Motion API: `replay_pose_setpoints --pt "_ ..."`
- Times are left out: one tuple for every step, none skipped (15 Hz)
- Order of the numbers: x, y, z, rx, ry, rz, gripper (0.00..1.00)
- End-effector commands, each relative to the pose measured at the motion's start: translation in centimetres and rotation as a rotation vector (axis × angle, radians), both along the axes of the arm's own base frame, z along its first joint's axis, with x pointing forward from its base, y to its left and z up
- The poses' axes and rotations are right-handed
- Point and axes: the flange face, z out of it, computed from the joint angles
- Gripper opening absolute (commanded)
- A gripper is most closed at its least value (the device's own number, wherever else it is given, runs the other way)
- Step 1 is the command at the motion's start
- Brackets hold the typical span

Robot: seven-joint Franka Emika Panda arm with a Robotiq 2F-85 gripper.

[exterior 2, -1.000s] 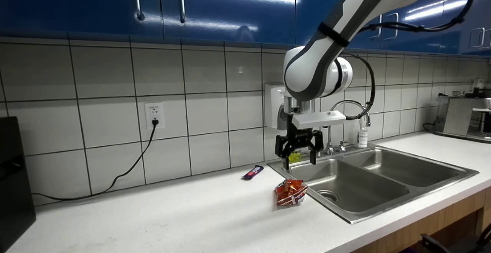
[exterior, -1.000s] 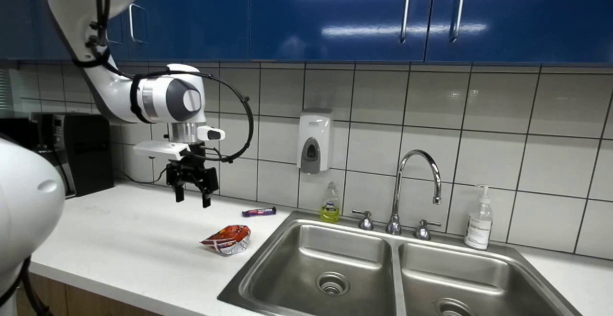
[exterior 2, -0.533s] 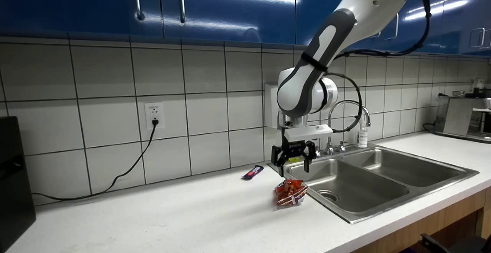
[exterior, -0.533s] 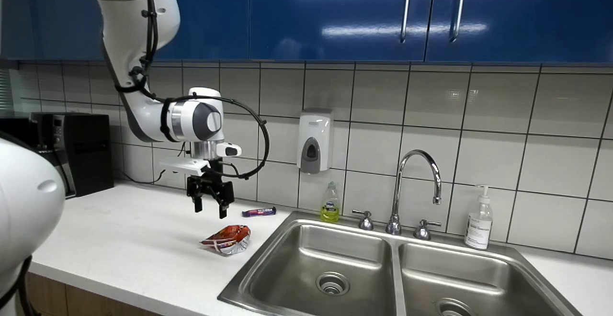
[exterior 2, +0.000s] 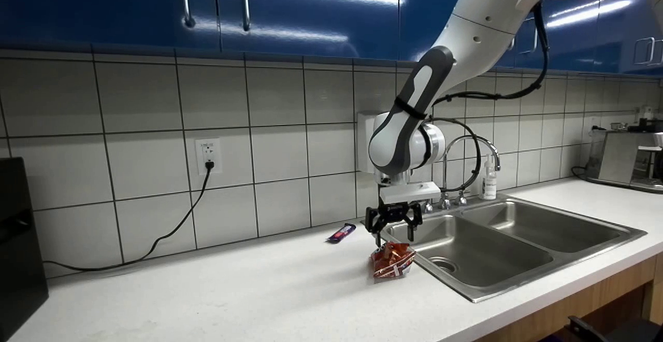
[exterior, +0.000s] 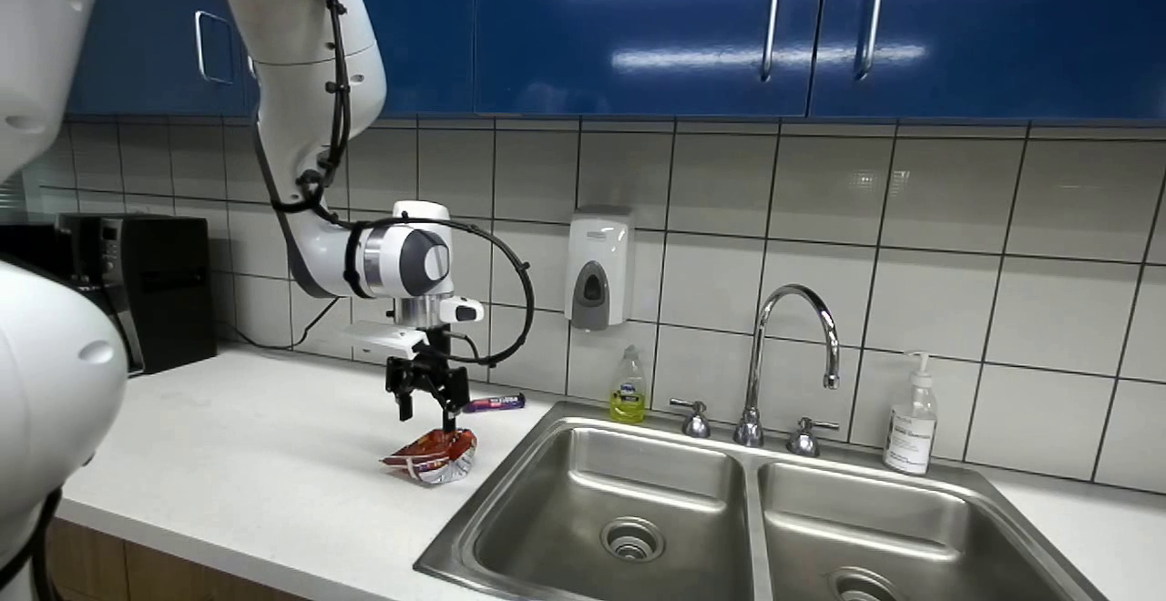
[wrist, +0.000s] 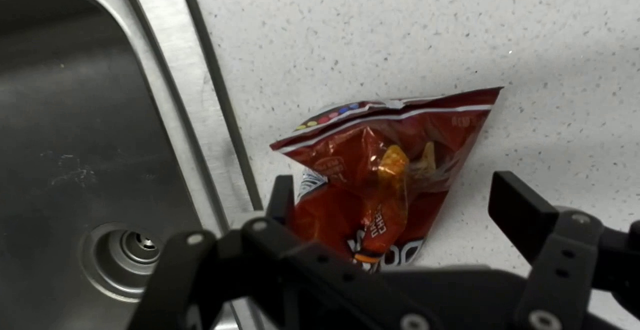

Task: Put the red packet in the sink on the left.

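Note:
The red packet, a crumpled chip bag, lies on the white counter beside the left sink basin in both exterior views (exterior: 433, 457) (exterior 2: 392, 263). In the wrist view the red packet (wrist: 370, 170) sits between and below the two fingers. My gripper is open and empty, pointing down just above the packet, in both exterior views (exterior: 427, 419) (exterior 2: 394, 239) and in the wrist view (wrist: 395, 200). One fingertip overlaps the packet's top edge; I cannot tell if it touches. The left sink basin (exterior: 547, 514) is steel with a round drain; its rim (wrist: 175, 70) shows in the wrist view.
A small purple wrapped bar (exterior 2: 341, 233) lies behind the packet near the wall. A yellow soap bottle (exterior: 628, 392), the faucet (exterior: 754, 373) and a sanitizer bottle (exterior: 911, 428) stand along the sink's back. A dispenser (exterior: 598, 269) hangs on the wall. Blue cabinets (exterior: 638, 27) are overhead.
My gripper has come down toward the red packet, moving right in an exterior view, and stays open. The packet, bar and sink have not moved.

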Motion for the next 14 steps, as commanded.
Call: replay_pose_setpoints --pt "1.9 -0.3 -0.5 -0.004 -0.016 -0.016 1.00" --pt "2.3 -0.4 -0.7 -0.005 -0.017 -0.020 1.00" --pt "2.5 -0.4 -0.8 -0.006 -0.017 -0.022 1.00" --pt "2.8 -0.4 -1.1 -0.009 -0.012 -0.023 1.00" --pt "2.9 -0.4 -1.3 -0.009 -0.010 -0.023 1.00" --pt "3.1 -0.3 -1.6 -0.011 -0.008 -0.023 1.00" --pt "3.2 -0.3 -1.8 -0.012 -0.006 -0.023 1.00" --pt "3.3 -0.2 -2.1 -0.014 -0.003 -0.022 1.00" --pt "3.4 -0.1 -2.4 -0.014 -0.002 -0.021 1.00" --pt "3.5 0.0 -2.6 -0.015 0.000 -0.020 1.00" --pt "3.6 0.1 -2.8 -0.015 0.001 -0.019 1.00" --pt "3.7 0.2 -2.9 -0.015 0.002 -0.018 1.00" --pt "3.8 0.3 -3.1 -0.016 0.002 -0.017 1.00" --pt "3.8 0.3 -3.2 -0.017 0.003 -0.017 1.00"
